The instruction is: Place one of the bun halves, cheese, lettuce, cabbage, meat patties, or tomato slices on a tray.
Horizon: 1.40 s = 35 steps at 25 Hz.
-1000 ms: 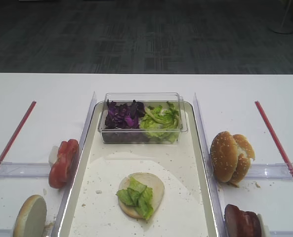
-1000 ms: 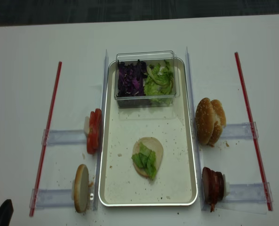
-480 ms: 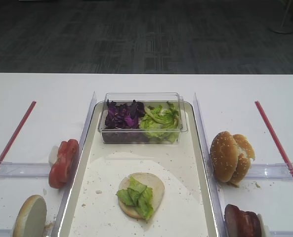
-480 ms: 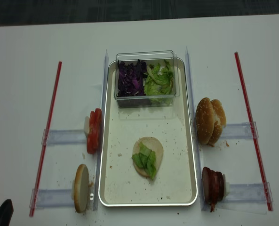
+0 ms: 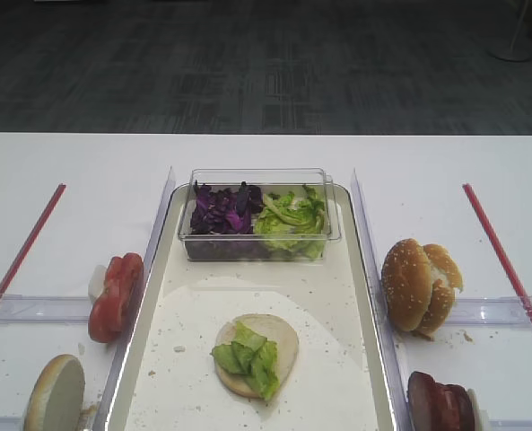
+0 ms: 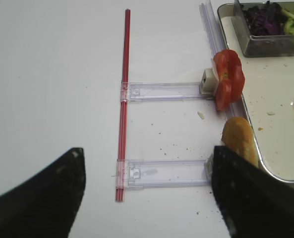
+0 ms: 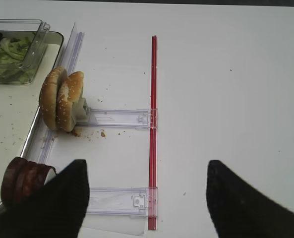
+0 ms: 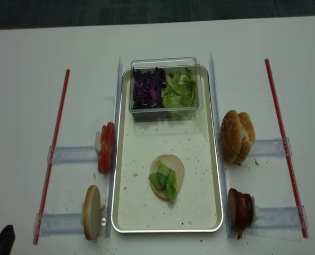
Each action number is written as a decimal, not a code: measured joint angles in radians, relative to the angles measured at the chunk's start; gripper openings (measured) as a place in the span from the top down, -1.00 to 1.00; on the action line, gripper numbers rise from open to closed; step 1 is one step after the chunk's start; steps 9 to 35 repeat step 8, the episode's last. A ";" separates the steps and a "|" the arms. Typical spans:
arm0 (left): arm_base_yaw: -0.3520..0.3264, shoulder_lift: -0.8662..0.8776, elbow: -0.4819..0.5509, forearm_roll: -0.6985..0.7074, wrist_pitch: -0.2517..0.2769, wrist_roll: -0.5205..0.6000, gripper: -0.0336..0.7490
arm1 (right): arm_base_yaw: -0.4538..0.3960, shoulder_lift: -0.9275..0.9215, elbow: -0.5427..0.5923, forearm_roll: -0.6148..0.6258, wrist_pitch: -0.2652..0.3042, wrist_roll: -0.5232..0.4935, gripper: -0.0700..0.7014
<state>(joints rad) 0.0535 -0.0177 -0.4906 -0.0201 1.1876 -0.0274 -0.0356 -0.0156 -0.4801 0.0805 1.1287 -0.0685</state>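
1. The tray (image 8: 213, 175) lies lengthwise at the centre of the white worktop (image 8: 30, 79); its cream floor is speckled with crumbs.
2. One of the bun halves (image 8: 174, 162) lies cut face up on the tray floor, with pieces of lettuce (image 8: 164, 181) resting on it.
3. A clear tub (image 8: 165, 62) sits at the tray's far end — purple cabbage (image 8: 146, 90) in its left part, more green leaves in its right.
4. Left of the tray, tomato slices (image 8: 106, 147) stand on edge, with another bun half (image 8: 91, 212) on edge nearer the camera.
5. Right of the tray, two seeded bun halves (image 7: 61, 99) stand on edge together; the meat patties (image 7: 22, 179) stand nearer the camera.
6. Right hand (image 7: 147, 208): both dark fingers spread wide, nothing between them — it hangs over bare worktop, the patties just beside its left finger.
7. Left hand (image 6: 147, 198): fingers likewise wide apart and holding nothing; the on-edge bun half sits just beside its right finger.
8. Red strips (image 8: 53, 149) run along the worktop at both outer sides.
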 joint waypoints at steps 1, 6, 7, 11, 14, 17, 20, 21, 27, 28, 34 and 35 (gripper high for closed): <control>0.000 0.000 0.000 0.000 0.000 0.000 -0.34 | 0.000 0.000 0.000 0.000 0.000 0.000 -0.54; 0.000 0.000 0.000 0.000 0.000 0.000 -0.34 | 0.000 0.000 0.000 0.000 0.000 0.002 -0.53; 0.000 0.000 0.000 0.000 0.000 0.000 -0.34 | 0.000 0.000 0.000 0.000 0.000 0.002 -0.53; 0.000 0.000 0.000 0.000 0.000 0.000 -0.34 | 0.000 0.000 0.000 0.000 0.000 0.002 -0.53; 0.000 0.000 0.000 0.000 0.000 0.000 -0.34 | 0.000 0.000 0.000 0.000 0.000 0.002 -0.53; 0.000 0.000 0.000 0.000 0.000 0.000 -0.34 | 0.000 0.000 0.000 0.000 0.000 0.002 -0.53; 0.000 0.000 0.000 0.000 0.000 0.000 -0.34 | 0.000 0.000 0.000 0.000 0.000 0.002 -0.53; 0.000 0.000 0.000 0.000 0.000 0.000 -0.34 | 0.000 0.000 0.000 0.000 0.000 0.002 -0.53; 0.000 0.000 0.000 0.000 0.000 0.000 -0.34 | 0.000 0.000 0.000 0.000 0.000 0.002 -0.53; 0.000 0.000 0.000 0.000 0.000 0.000 -0.34 | 0.000 0.000 0.000 0.000 0.000 0.002 -0.53; 0.000 0.000 0.000 0.000 0.000 0.000 -0.34 | 0.000 0.000 0.000 0.000 0.000 0.002 -0.53; 0.000 0.000 0.000 0.000 0.000 0.000 -0.34 | 0.000 0.000 0.000 0.000 0.000 0.002 -0.53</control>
